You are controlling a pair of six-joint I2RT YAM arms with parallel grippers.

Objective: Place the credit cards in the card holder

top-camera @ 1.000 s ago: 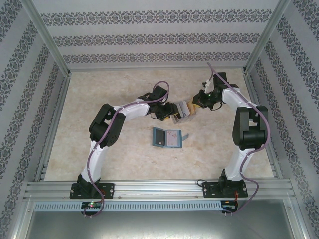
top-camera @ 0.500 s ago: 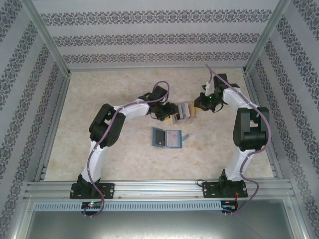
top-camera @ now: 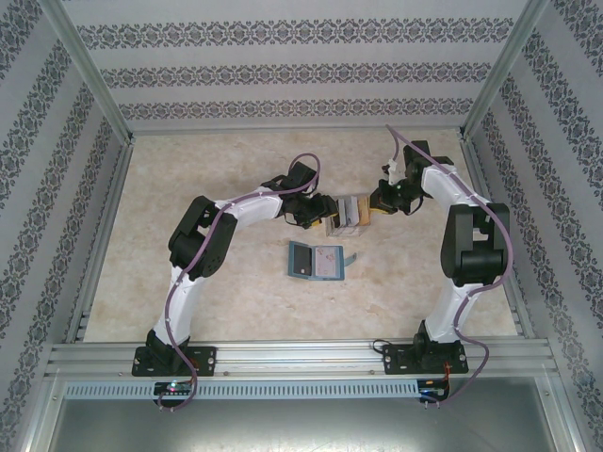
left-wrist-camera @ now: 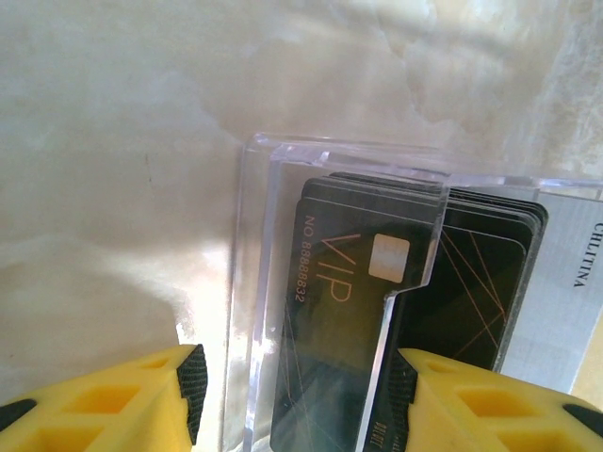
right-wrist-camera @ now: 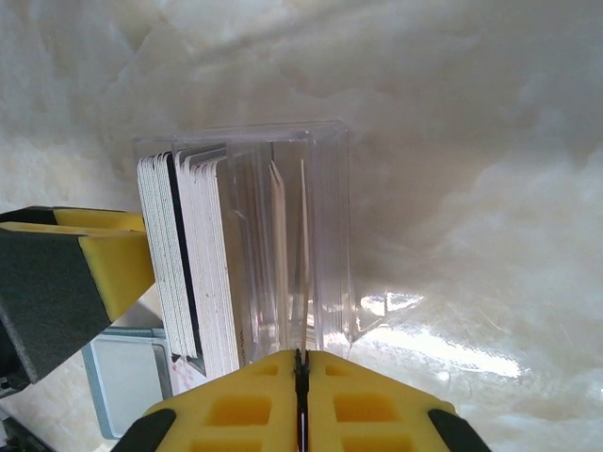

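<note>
Step in hand: extracting one card from the clear case (right-wrist-camera: 325, 179), which stands near the middle of the table (top-camera: 188, 169). The left gripper (left-wrist-camera: 297, 381) is part open at the left end of the case, with the stack of credit cards (left-wrist-camera: 339, 311) upright inside. The right gripper (right-wrist-camera: 300, 381) has its fingers pressed together at the case's open end, in line with one thin card (right-wrist-camera: 302, 245); you cannot confirm the pinch from these views. The card holder (top-camera: 316, 260) lies open and flat, nearer the table's near edge, apart from both grippers. Next, draw the card straight out along its own plane with the case braced, then carry it to a pocket.
</note>
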